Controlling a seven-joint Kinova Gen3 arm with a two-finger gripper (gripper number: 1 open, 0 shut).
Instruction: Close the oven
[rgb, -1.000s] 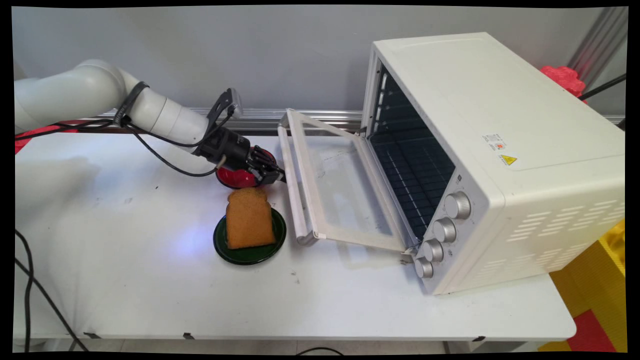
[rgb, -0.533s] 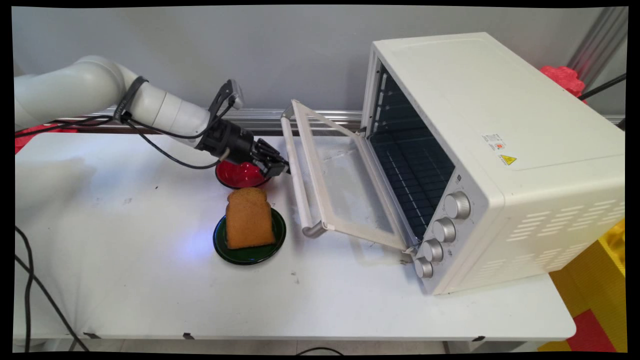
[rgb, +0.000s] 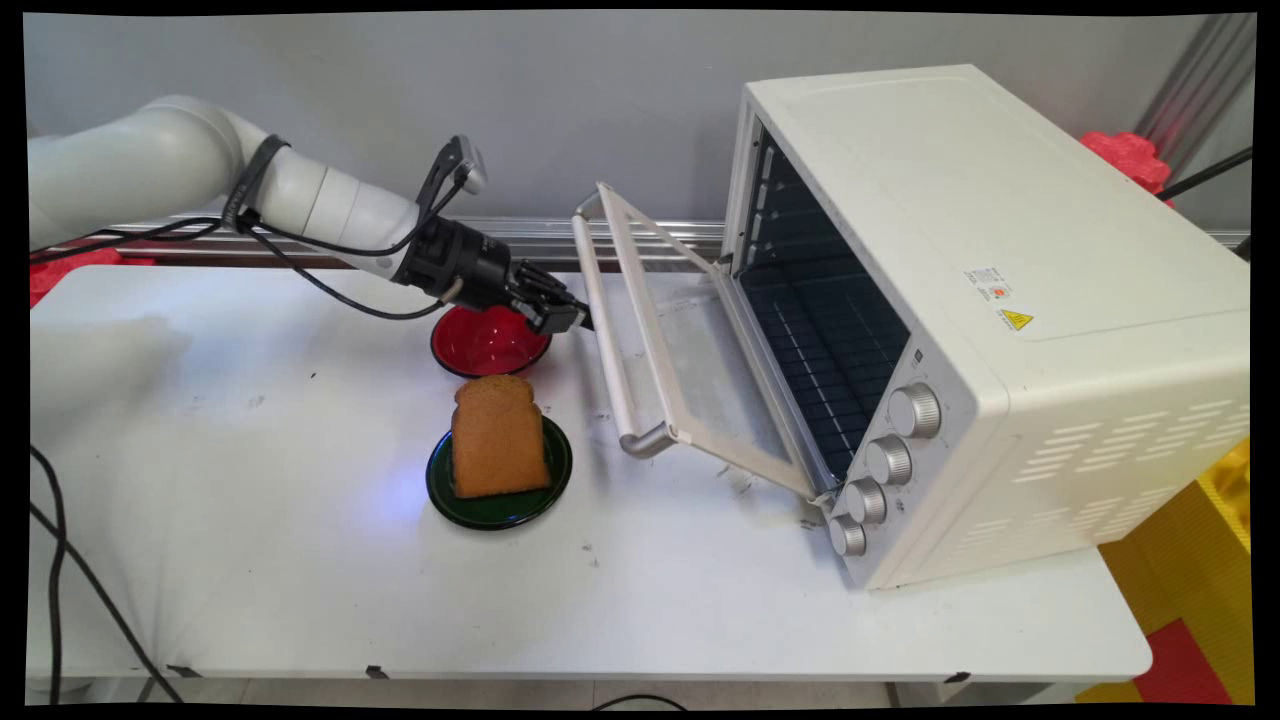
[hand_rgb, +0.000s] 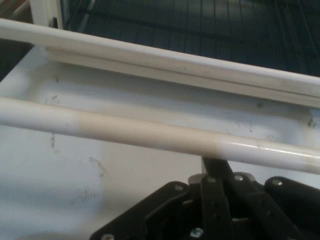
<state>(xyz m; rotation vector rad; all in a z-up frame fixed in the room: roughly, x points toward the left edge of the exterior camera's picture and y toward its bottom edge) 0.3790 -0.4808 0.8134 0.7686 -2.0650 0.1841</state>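
My gripper (rgb: 574, 319) is shut, its tips pressed against the underside of the white bar handle (rgb: 607, 335) of the oven door (rgb: 690, 370). The door stands partly raised, tilted up from its hinge at the white toaster oven (rgb: 1000, 300). In the hand view the handle (hand_rgb: 150, 132) runs across just above my gripper (hand_rgb: 216, 164), with the door's frame (hand_rgb: 175, 62) and the dark wire rack (hand_rgb: 225, 25) beyond. A red bowl (rgb: 488, 343) lies right under my wrist. A slice of toast (rgb: 497, 440) rests on a dark green plate (rgb: 500, 508) nearer the camera.
The oven takes up the table's right half, its knobs (rgb: 888, 460) facing left. Black cables (rgb: 320, 300) hang from the arm over the table. A metal rail (rgb: 520, 235) runs along the wall behind. Red and yellow items (rgb: 1190, 560) sit past the right edge.
The oven door has swung up from a slight tilt to a steeper tilt. My gripper has risen and moved right with the handle, uncovering more of the red bowl.
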